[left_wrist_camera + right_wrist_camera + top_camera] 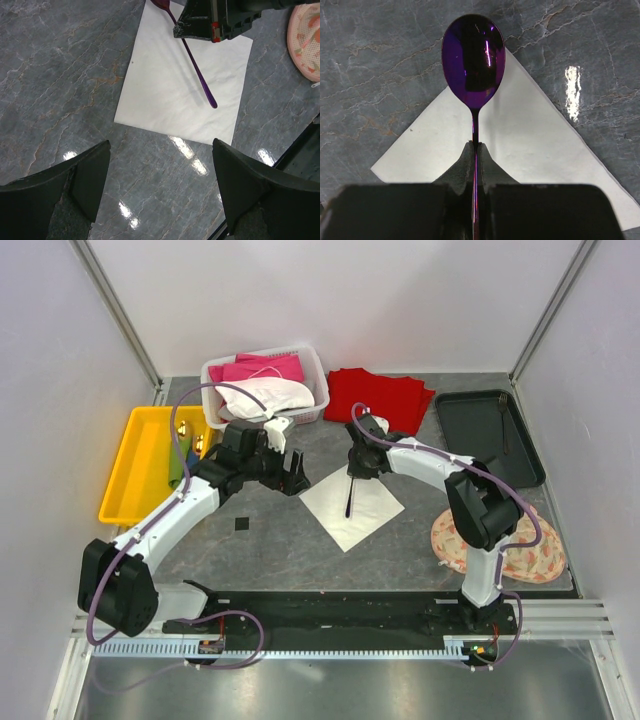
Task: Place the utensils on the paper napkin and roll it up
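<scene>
The paper napkin (352, 508) lies as an off-white diamond in the middle of the table. My right gripper (357, 462) is shut on the thin neck of a purple spoon (473, 60), just behind the bowl. The bowl sticks out past the napkin's (535, 140) far corner, and the handle (201, 82) slants down over the napkin (165, 90). My left gripper (160, 150) hangs open and holds nothing, over bare table just left of the napkin. Other utensils (181, 453), green with gold ends, lie in the yellow tray (135, 465), partly hidden by my left arm.
A white basket (315, 370) with pink and white cloths stands at the back, with a red folded cloth (385, 395) beside it. A black tray (490, 430) sits at the back right. A patterned plate (530, 555) lies near my right arm's base. A small black square (242, 525) marks the table.
</scene>
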